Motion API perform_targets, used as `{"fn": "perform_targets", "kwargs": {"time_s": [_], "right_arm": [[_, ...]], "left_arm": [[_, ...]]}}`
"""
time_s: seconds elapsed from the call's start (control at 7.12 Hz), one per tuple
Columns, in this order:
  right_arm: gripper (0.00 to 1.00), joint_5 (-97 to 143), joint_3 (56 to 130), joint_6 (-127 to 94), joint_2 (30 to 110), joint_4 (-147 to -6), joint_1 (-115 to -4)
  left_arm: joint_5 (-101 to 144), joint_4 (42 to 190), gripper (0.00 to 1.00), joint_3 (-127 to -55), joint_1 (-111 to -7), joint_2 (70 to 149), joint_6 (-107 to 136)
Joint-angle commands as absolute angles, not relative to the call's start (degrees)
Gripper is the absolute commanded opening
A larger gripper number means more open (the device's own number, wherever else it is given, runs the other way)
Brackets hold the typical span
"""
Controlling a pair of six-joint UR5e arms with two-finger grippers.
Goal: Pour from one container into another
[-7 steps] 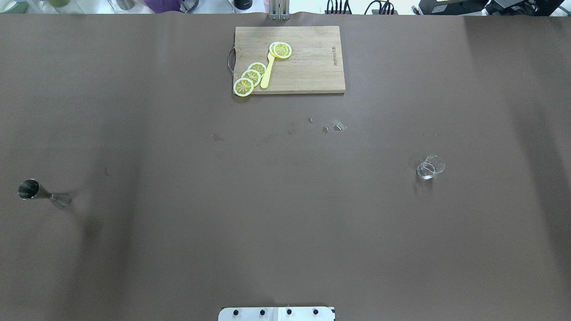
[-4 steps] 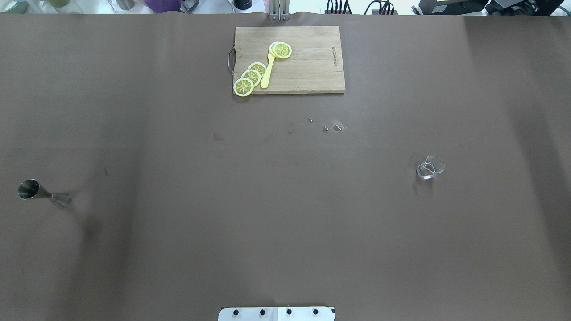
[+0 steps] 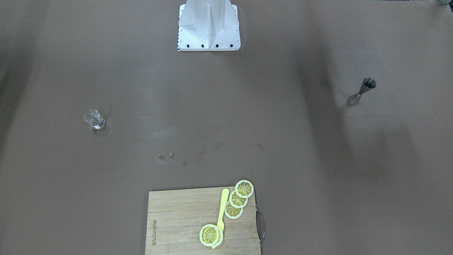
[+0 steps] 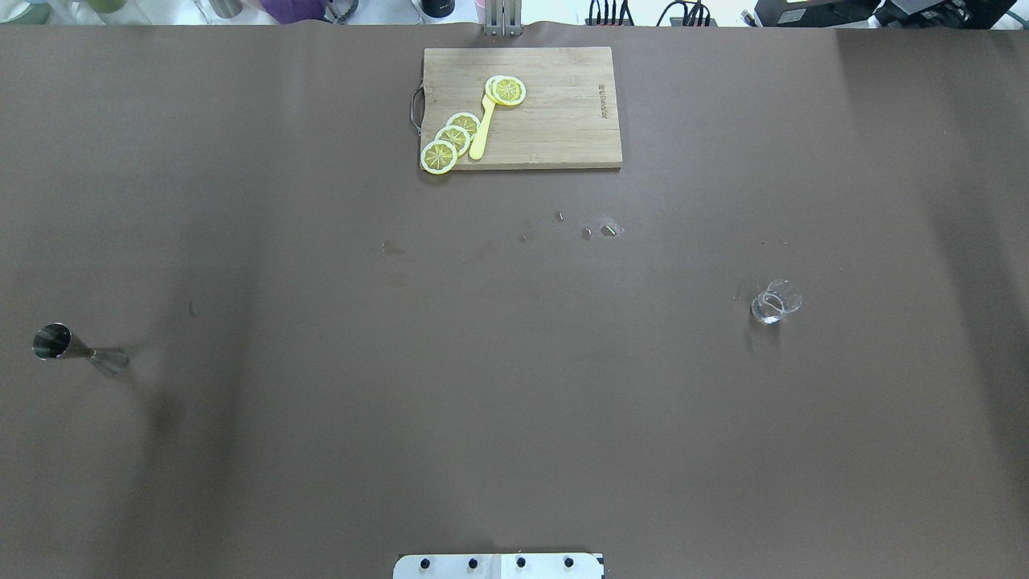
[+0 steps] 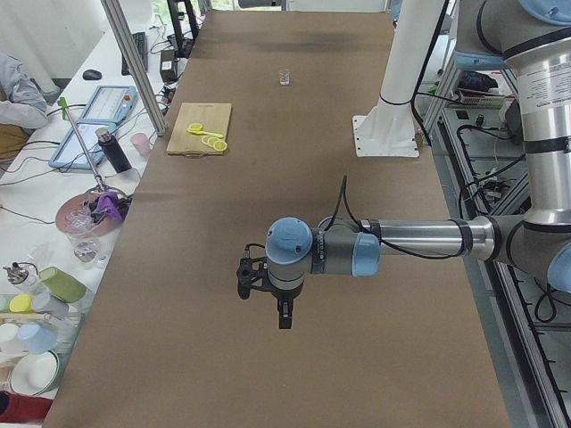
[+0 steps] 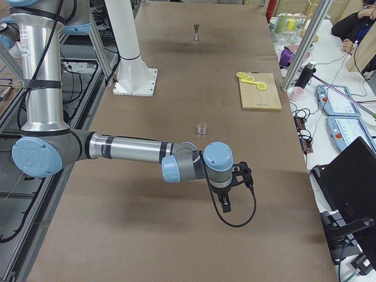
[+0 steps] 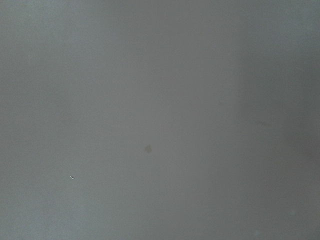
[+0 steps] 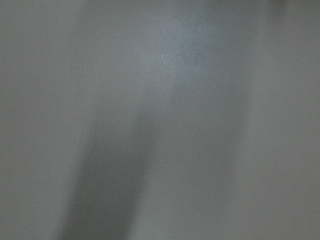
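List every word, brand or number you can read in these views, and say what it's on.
Board: a mark printed along one short edge, possibly "Joyoung" plus other characters, but too small to read for sure.
Jigger: no text visible.
Glass: no text visible.
Elsewhere: nothing readable.

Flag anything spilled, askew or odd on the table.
Small wet-looking spots dot the table cover near the cutting board, like a minor spill. One lemon slice overhangs the board's corner. The jigger and glass stand upright.
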State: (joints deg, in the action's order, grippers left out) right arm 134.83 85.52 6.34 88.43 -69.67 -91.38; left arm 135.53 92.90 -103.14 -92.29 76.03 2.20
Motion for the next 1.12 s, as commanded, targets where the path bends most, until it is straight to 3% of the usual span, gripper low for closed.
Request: {"fn": "perform_targets", "kwargs": {"time_s": [0.0,0.42,0.98], "right_arm": [[1.0,138.9,85.6,5.5,87.6,-62.9,-91.3],[1.0,145.4,89.0,4.7,87.7,-61.9,-91.3],[1.0,151.5,88.2,4.7,89.2,-46.8,-89.8]], "left_arm": [[135.4,92.9,0.99,-103.1,-92.3,76.0,2.2],[135.4,92.8,0.99,-103.1,-92.3,76.0,2.2],[135.4,92.8,0.99,-103.1,-92.3,76.0,2.2]]}}
